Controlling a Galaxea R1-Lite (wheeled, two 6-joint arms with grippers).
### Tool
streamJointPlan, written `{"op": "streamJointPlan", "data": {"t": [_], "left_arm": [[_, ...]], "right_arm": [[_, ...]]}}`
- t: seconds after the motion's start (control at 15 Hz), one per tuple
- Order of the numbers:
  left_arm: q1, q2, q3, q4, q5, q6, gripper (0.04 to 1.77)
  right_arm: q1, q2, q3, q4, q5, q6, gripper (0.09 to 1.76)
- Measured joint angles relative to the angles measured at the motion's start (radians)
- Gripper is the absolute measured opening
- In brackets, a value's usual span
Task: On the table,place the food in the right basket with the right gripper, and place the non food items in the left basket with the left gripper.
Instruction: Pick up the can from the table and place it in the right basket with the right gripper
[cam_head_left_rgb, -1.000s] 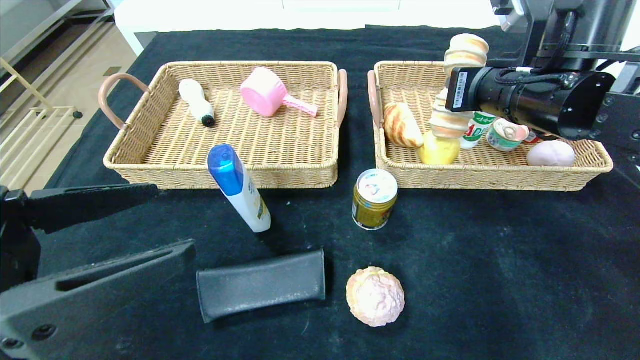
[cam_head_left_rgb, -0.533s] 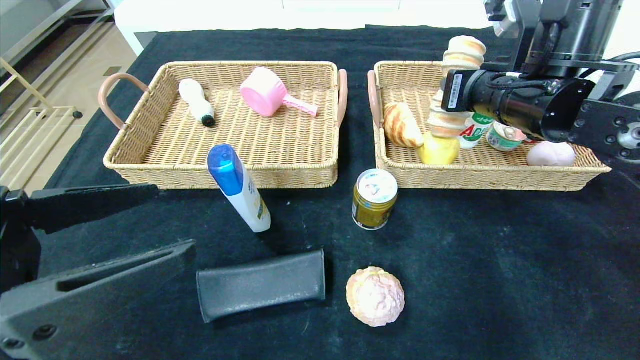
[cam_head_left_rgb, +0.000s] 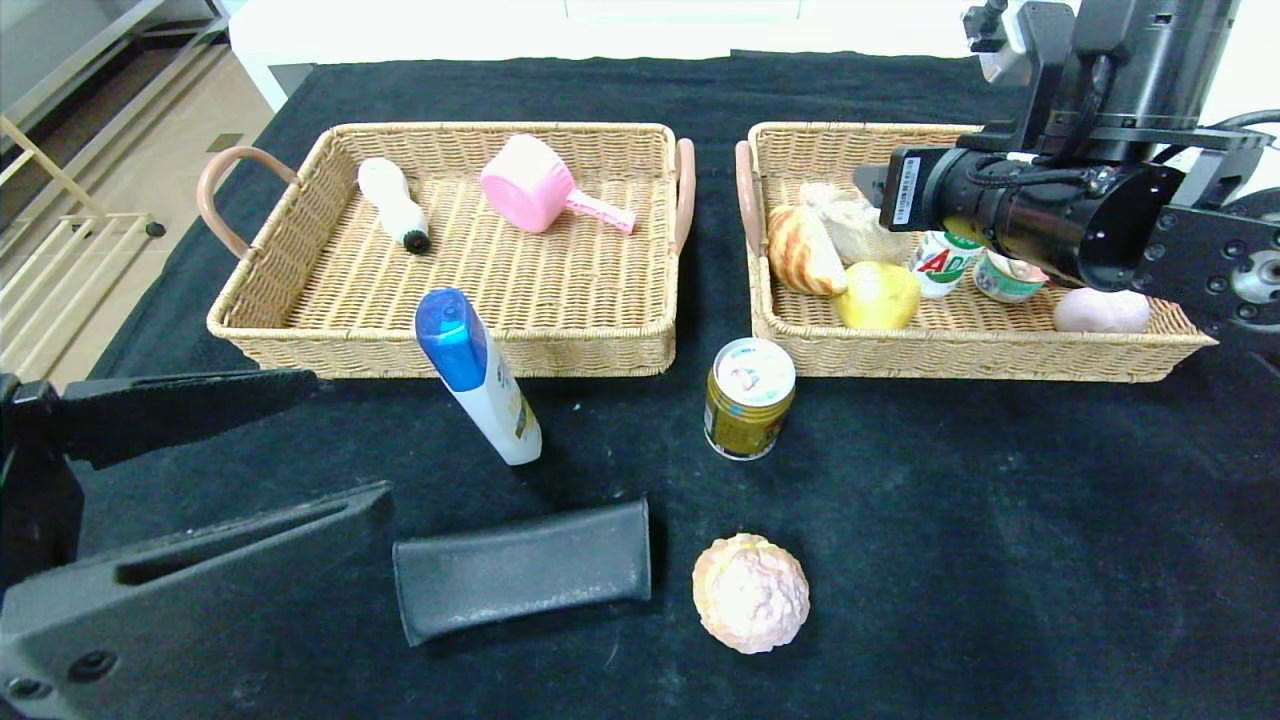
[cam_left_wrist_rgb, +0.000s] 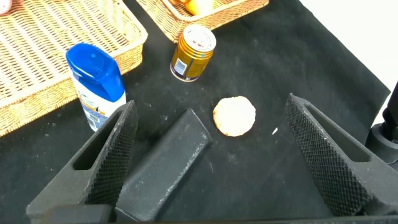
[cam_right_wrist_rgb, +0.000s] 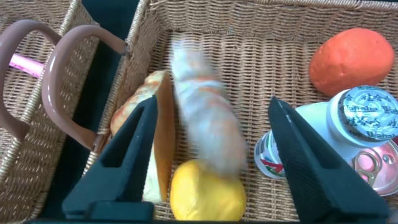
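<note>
My right gripper hangs open over the right basket. A long striped bread roll is loose between its fingers and blurred, dropping onto the basket floor beside a croissant and a yellow lemon. On the cloth lie a golden can, a round pastry, a blue-capped white bottle and a black case. My left gripper stands open low at the near left, over the case. The left basket holds non-food items.
The right basket also holds a small white drink bottle, a small tin, a pink bun and an orange fruit. A white bottle and a pink scoop lie in the left basket. Both baskets have hoop handles.
My right gripper has opened and let go of the striped roll, which has fallen from upright in the jaws down into the right basket. The left arm has not moved.
</note>
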Motion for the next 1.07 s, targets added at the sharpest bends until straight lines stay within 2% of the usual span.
{"op": "streamJointPlan", "data": {"t": [0.47,0.67,0.87,1.07], "left_arm": [[0.000,0.000,-0.001,0.000,0.000,0.001,1.72],[0.000,0.000,-0.001,0.000,0.000,0.001,1.72],[0.000,0.004,-0.001,0.001,0.001,0.001,1.72],[0.000,0.005,-0.001,0.001,0.001,0.001,1.72]], "right_arm": [[0.038,-0.052,0.040,0.048,-0.003,0.002,1.55],[0.143,-0.120,0.099,0.116,-0.021,0.021,1.60],[0.262,-0.164,0.140,0.129,-0.093,0.026,1.64],[0.338,-0.173,0.176,0.129,-0.164,0.027,1.66]]}}
